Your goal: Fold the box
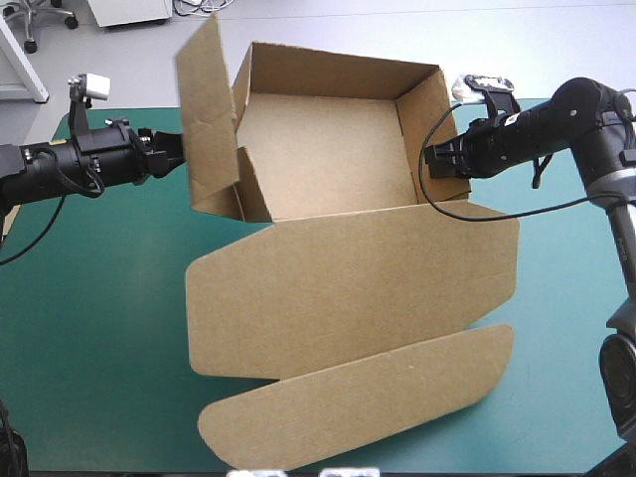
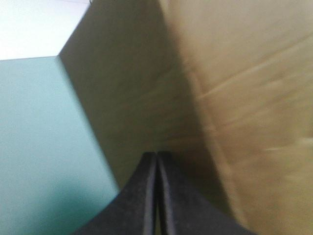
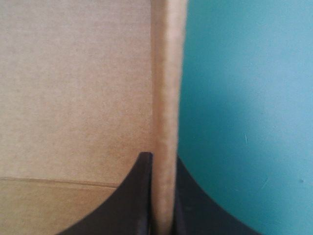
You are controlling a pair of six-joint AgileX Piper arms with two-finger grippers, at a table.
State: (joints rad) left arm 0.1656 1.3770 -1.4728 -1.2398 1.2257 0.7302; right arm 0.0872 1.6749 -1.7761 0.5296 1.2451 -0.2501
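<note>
On the left, the left gripper (image 1: 177, 149) has its black fingers pressed together into one point, its tip at the loose flap standing by the left wall of the brown box (image 1: 318, 149). The box sits mid-table on the teal-green cover (image 1: 89, 318), walls raised around its floor, lid lying flat toward the near edge. On the right, the right gripper (image 1: 429, 159) is clamped on the right wall's edge, board between its fingers.

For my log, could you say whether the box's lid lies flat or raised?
Flat: the lid lies spread on the table, the walls standing.
</note>
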